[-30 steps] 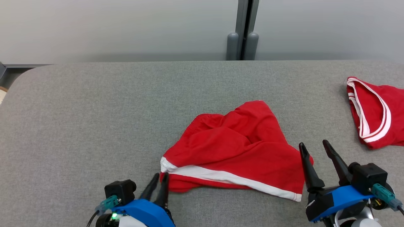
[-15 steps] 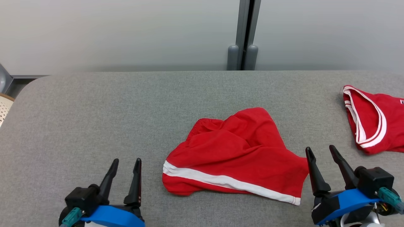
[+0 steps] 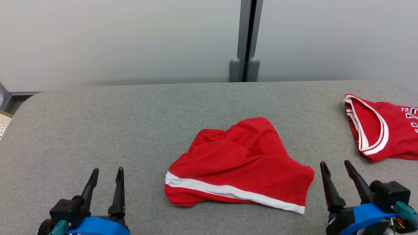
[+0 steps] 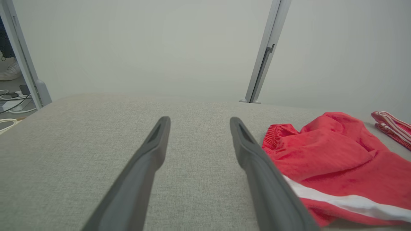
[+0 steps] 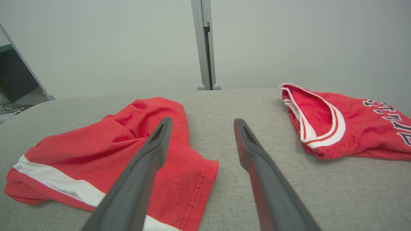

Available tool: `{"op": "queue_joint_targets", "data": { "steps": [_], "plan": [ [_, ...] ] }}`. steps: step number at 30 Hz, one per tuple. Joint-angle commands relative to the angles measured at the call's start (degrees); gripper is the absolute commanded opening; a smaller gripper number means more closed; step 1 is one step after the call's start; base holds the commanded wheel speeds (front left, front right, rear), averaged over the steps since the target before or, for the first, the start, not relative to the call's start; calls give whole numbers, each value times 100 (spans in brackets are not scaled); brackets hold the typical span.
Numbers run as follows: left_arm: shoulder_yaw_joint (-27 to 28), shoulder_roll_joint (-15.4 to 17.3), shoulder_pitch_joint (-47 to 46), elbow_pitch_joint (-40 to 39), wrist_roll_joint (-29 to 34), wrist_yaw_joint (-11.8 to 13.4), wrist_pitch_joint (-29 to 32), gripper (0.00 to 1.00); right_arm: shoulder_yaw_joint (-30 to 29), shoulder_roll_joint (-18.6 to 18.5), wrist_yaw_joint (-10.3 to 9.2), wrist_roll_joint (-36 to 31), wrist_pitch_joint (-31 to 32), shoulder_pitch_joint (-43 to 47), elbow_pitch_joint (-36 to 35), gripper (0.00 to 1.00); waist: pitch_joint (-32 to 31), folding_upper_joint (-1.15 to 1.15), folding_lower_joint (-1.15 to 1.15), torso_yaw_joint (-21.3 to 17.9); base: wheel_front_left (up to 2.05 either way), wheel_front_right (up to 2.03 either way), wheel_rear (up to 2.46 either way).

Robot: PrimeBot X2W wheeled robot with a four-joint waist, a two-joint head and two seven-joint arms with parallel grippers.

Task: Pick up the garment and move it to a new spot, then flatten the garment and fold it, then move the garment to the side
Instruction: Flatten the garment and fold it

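Garment of red knit cloth, a pair of shorts by its shape, lies near the middle of the grey table, between the two grippers and closer to the right one. Its long axis runs across the head view from left to right, dipping a little toward the robot at the right end. A gathered elastic waistband sits at the far left, and a stitched hem closes the right end. One white stripe follows the near edge, slanting with the same axis. The cloth is soft and matte. It is rumpled rather than flat, with loose folds that heap into a rounded peak on the far side, and the near left corner is rolled under.

In the left wrist view the garment shows beyond the right finger. In the right wrist view it spreads behind the left finger.

The right gripper has its jaws spread wide with nothing between them. It stands just beside the hem end, with a strip of table showing between them. The left gripper is likewise spread wide and empty, well apart from the stripe's left end. Both have long, dark, tapering fingers.

The table has a woven, padded-looking cover with a rounded corner. A second red piece, a jersey with white-banded trim and lettering, lies at the far right.
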Motion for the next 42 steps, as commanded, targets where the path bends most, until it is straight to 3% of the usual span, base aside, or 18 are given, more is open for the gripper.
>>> {"op": "queue_joint_targets", "data": {
  "steps": [1, 10, 23, 31, 42],
  "plan": [
    [88, -3, 77, -23, 78, -22, -21, 100, -23, -1, 1, 58, -26, 73, -14, 100, -9, 0, 1, -31, 0, 0, 0],
    [340, -42, 194, -222, 232, -17, -23, 100, -78, -1, 2, 115, -100, 159, 25, 100, 19, 0, 1, -69, 0, 0, 0],
    [110, -73, 86, -395, 236, -19, 273, 100, -38, -1, 2, 139, -105, 71, 45, 100, 95, 0, 1, -95, 0, 0, 0],
    [-566, -24, -338, -425, 1, -439, 1845, 100, 10, -1, 2, 127, -76, -38, 10, 100, 271, 0, 1, -64, 0, 0, 0],
    [-1008, 127, -1075, -157, -249, -589, 3585, 100, 125, -1, 1, 158, -112, -201, 51, 100, 525, 0, 1, -161, 0, 0, 0]
  ]
}}
